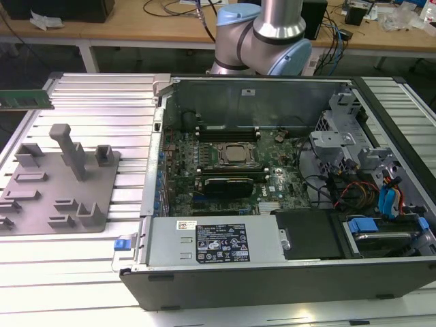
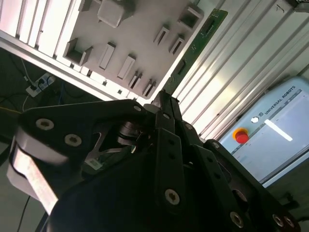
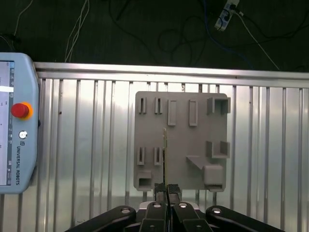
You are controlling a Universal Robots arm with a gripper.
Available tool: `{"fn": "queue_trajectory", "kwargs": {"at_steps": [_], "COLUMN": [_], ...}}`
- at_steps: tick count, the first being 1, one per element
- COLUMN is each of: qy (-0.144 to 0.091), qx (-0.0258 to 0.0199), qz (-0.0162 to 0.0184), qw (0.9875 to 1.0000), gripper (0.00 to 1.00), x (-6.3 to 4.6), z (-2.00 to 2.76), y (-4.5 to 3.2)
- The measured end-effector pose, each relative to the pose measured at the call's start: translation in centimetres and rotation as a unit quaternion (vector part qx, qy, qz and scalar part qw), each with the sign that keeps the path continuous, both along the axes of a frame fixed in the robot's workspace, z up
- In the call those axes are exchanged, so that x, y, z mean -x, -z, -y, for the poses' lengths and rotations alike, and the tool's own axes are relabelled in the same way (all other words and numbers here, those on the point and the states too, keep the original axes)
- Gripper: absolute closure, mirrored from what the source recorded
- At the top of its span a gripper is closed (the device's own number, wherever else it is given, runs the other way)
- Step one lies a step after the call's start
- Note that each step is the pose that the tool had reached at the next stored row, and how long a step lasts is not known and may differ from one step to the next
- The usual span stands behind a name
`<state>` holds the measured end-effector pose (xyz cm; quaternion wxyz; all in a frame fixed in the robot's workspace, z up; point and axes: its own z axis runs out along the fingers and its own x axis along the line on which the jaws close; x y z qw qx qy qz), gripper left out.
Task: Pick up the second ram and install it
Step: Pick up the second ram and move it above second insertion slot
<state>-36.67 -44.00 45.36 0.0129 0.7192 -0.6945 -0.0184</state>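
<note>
Exterior view: the ram (image 1: 26,100) pokes in level from the exterior view's left edge, over the far corner of the table (image 1: 102,95). It looks to hang in the air, apart from the grey plate (image 1: 41,201) whose slots are shaped to park parts upright. The open case (image 1: 238,92) lies on the exterior view's right, well apart from the ram, with its board facing up, so I judge the slots can be reached from above.

Second wrist view: the claw (image 2: 163,96) is pressed together on the ram (image 2: 205,31). The green strip runs out from the fingertips past the plate's (image 2: 140,29) edge.

First wrist view: the ram (image 3: 165,150) shows edge-on, a thin line rising from the claw (image 3: 166,187) over the plate (image 3: 193,145). The fingers bear on its flat faces. I judge this keeps so thin a card from twisting and leaves its far part free.
</note>
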Motion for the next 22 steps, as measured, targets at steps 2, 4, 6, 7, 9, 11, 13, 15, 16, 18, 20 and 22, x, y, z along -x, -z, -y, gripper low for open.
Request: {"fn": "queue_trajectory", "kwargs": {"at_steps": [2, 4, 6, 7, 9, 11, 13, 15, 16, 18, 20, 22], "qy": [0.000, 0.000, 0.000, 0.000, 0.000, 0.000, 0.000, 0.000, 0.000, 0.000, 0.000, 0.000], "qx": [0.0000, 0.0000, 0.0000, 0.0000, 0.0000, 0.0000, 0.0000, 0.0001, 0.0001, 0.0000, 0.0000, 0.0000], "qz": [-0.0001, -0.0001, -0.0001, -0.0001, -0.0002, -0.0004, -0.0007, -0.0014, -0.0016, -0.0016, -0.0016, -0.0016], "qw": [1.0000, 1.0000, 1.0000, 1.0000, 1.0000, 1.0000, 1.0000, 1.0000, 1.0000, 1.0000, 1.0000, 1.0000], "gripper": [0.91, 0.91, 0.91, 0.91, 0.91, 0.91, 0.91, 0.91, 0.91, 0.91, 0.91, 0.91], "x": [-0.6, -0.9, -1.4, -2.3, -3.2, -4.4, -5.9, -7.7, -8.2, -9.0, -10.1, -11.1], "z": [0.00, 0.00, 0.00, 0.00, 0.00, -0.01, 0.00, 0.00, 0.00, 0.00, 0.00, 0.00], "y": [-0.01, -0.01, 0.00, 0.00, 0.01, 0.03, 0.11, 0.38, 0.54, 0.97, 1.44, 1.82]}}
